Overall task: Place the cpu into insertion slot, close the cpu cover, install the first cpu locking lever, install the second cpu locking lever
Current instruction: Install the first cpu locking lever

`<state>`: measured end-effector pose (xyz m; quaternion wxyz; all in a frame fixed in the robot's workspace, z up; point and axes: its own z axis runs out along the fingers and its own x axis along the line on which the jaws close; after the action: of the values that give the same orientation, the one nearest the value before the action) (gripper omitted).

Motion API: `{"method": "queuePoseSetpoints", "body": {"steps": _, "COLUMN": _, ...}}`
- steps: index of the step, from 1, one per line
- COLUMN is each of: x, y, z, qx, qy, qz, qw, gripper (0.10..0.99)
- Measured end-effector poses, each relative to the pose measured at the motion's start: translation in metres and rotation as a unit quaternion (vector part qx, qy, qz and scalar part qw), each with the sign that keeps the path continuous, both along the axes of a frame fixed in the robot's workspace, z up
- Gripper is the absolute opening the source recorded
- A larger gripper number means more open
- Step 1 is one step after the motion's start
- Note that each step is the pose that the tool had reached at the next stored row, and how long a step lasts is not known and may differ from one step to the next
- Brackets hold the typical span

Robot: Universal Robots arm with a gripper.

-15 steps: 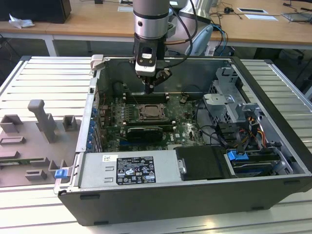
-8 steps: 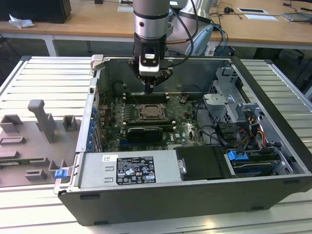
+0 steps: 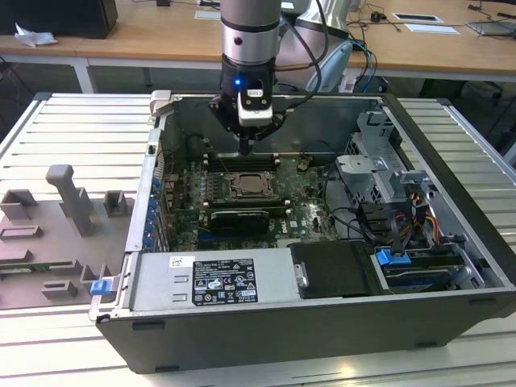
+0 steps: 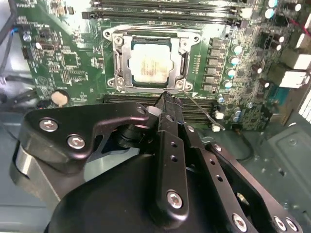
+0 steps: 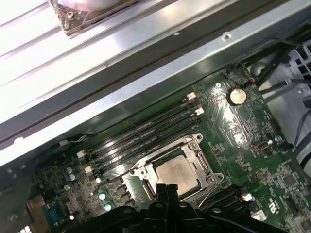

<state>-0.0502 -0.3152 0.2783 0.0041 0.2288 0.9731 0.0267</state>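
At the fingertips: the gripper (image 4: 165, 99), its jaws drawn together, narrow, with nothing between them that I can see. The tips point down at the board.

Just beside the tips: a thin wire locking lever (image 4: 204, 112), running slantwise away from the socket's corner across a bank of memory slots (image 4: 126, 99). It looks raised and unhooked. Whether the tips touch it or the socket's edge I cannot tell.

Next outward: the insertion slot (image 4: 186, 60), a square socket with a metal rim in the middle of the green motherboard (image 4: 63, 63). The tips stand at the socket's edge, on the side facing the farther memory slots.

In the slot: the cpu (image 4: 150, 65), lying flat with its pale metal top showing, apart from the jaws and not held.

Over the cpu: the cpu cover (image 4: 121, 68), a silvery frame lying down around the chip, which shows through its window.

Step in hand, as I judge it: seating and covering look done, and the work stands at the first locking lever.

Requirement, as I judge it: closed tips suit pressing. The rod wants a steady push down and sideways under its catch, without sliding off the thin wire onto the memory slots.

Surroundings: an open computer case (image 3: 322, 339) on a ribbed metal table (image 3: 81, 121), with grey fixture blocks (image 3: 72, 201) at the exterior view's left.
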Motion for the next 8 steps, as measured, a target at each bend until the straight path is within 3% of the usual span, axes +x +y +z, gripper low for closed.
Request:
{"method": "queuePoseSetpoints", "body": {"steps": 5, "x": 0.0000, "y": 0.0000, "z": 0.0000, "qx": 0.0000, "qy": 0.0000, "qz": 0.046, "qw": 0.9989, "gripper": 0.106}}
{"method": "queuePoseSetpoints", "body": {"steps": 8, "x": 0.0000, "y": 0.0000, "z": 0.0000, "qx": 0.0000, "qy": 0.0000, "qz": 0.074, "qw": 0.9972, "gripper": 0.106}}
